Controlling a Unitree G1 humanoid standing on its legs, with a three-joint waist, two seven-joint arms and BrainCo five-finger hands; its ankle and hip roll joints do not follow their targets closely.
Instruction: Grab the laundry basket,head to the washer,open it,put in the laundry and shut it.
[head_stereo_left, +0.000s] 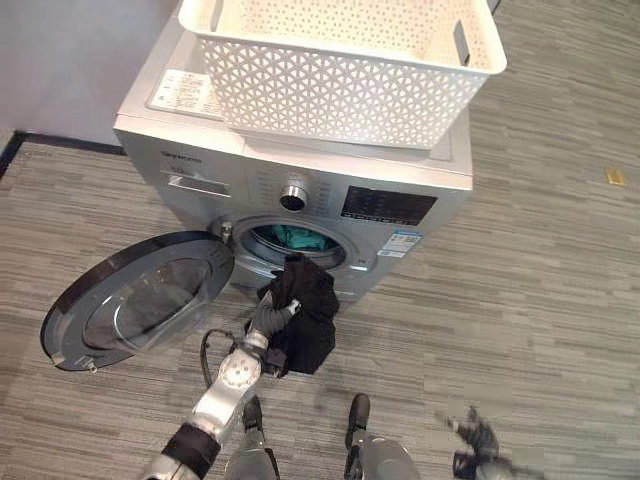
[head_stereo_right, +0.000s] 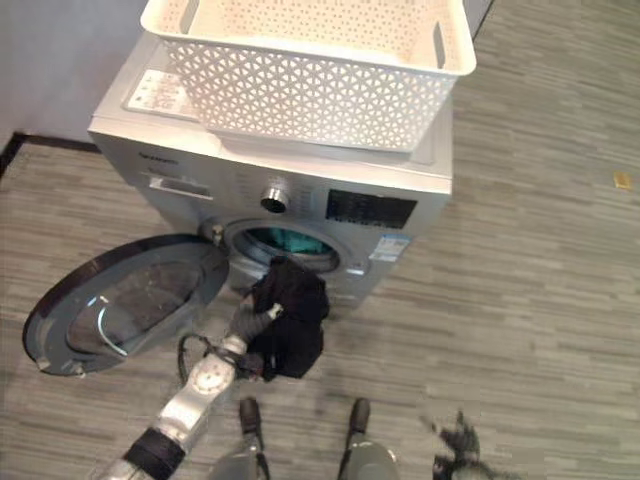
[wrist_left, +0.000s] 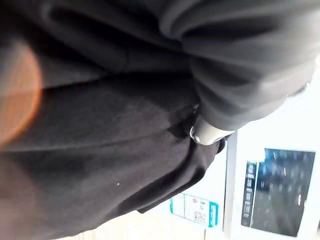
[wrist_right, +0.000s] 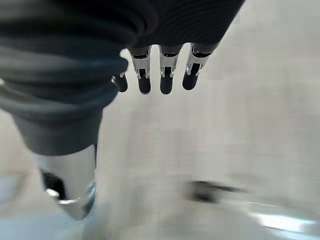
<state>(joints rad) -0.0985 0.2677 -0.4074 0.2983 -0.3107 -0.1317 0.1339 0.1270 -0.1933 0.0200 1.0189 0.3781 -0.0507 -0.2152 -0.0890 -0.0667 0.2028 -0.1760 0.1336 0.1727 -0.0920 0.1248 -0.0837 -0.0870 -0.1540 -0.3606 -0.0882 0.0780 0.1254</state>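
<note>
We see a silver washer (head_stereo_left: 330, 190) in the middle of the frame, standing on a grey striped floor (head_stereo_left: 560, 260). Its round door (head_stereo_left: 140, 298) is swung wide open toward the lower left of the frame. On top of the washer sits a white laundry basket (head_stereo_left: 345, 70), up at the top of the frame. Inside the round opening of the washer we can see some green laundry (head_stereo_left: 292, 238). Just below that opening, near the middle of the frame, the left hand (head_stereo_left: 272, 312) has its fingers curled round a black piece of clothing (head_stereo_left: 305, 310). The black cloth hangs down from the hand, right in front of the washer's opening and not yet inside it. In the left wrist view the same dark cloth (wrist_left: 125, 125) covers most of the hand, with one silver finger (wrist_left: 205, 134) poking out of it, and the washer's front panel (wrist_left: 272, 192) shows past it. The right hand (head_stereo_left: 478, 435) is low in the lower right of the frame. In its own wrist view its fingers (wrist_right: 167, 70) are straight and apart, holding nothing, above the floor.
</note>
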